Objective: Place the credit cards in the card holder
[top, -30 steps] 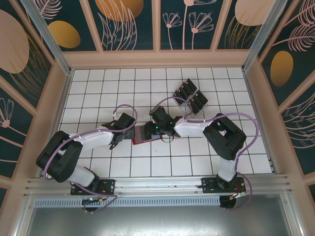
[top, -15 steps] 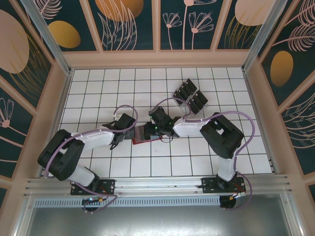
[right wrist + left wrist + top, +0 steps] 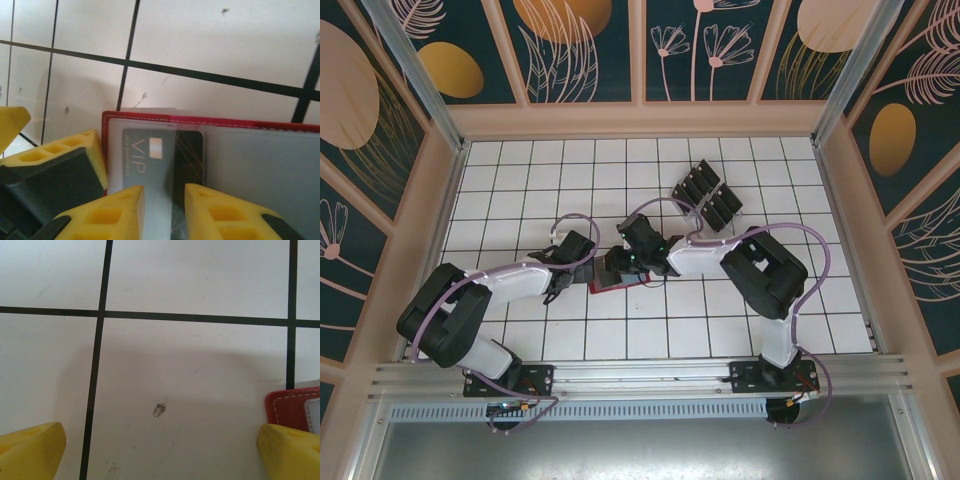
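- Right gripper (image 3: 617, 268), top view: directly over the red card holder (image 3: 613, 284); its jaws are hidden beneath the wrist.
- Left gripper (image 3: 572, 278), top view: just beside the card holder's left edge.
- Credit cards (image 3: 710, 192), remaining stock, top view: black, standing in a clear rack (image 3: 691, 210), well apart from the card holder, beyond it and to its right.
- Left gripper (image 3: 160, 454), left wrist view: jaws spread wide, nothing between them but bare tiled table (image 3: 190, 365). A corner of the card holder (image 3: 292, 407) sits just beside the right-hand fingertip.
- Right gripper (image 3: 164, 210), right wrist view: jaws only narrowly apart, tips over the near end of the VIP credit card (image 3: 162, 152). Pinching or merely pressing: cannot tell.
- VIP credit card, right wrist view: lies part-way under the clear pocket (image 3: 150, 122) of the opened card holder (image 3: 260, 126), toward its left end.
- Handling, judged: the card looks light, thin, stiff and slick. Hold it by the near short edge and feed it flat. The card holder looks light and liable to slide, so brace its left edge.
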Controlling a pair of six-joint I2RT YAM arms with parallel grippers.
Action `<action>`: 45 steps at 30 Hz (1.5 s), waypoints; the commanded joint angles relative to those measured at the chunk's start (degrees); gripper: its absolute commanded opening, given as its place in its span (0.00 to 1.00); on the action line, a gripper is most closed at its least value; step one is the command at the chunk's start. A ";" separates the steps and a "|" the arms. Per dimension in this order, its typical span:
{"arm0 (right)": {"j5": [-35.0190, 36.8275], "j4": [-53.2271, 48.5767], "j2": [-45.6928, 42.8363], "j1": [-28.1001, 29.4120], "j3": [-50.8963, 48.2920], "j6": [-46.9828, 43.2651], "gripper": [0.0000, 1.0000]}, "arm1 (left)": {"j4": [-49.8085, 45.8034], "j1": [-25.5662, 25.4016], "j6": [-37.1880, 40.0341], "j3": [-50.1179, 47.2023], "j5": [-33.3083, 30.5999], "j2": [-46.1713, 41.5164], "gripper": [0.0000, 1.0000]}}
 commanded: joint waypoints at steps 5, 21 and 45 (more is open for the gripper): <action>0.17 1.39 -3.12 0.37 0.36 1.01 0.31 | -0.89 0.37 -0.01 -0.35 0.15 -2.02 0.99; 2.81 1.46 -4.77 0.24 -4.91 1.11 0.40 | -4.20 0.35 -1.43 -2.12 0.99 -4.97 0.98; 0.26 0.92 -0.57 2.05 -2.06 1.60 0.36 | -1.73 0.35 -1.47 -3.27 2.83 -2.28 0.99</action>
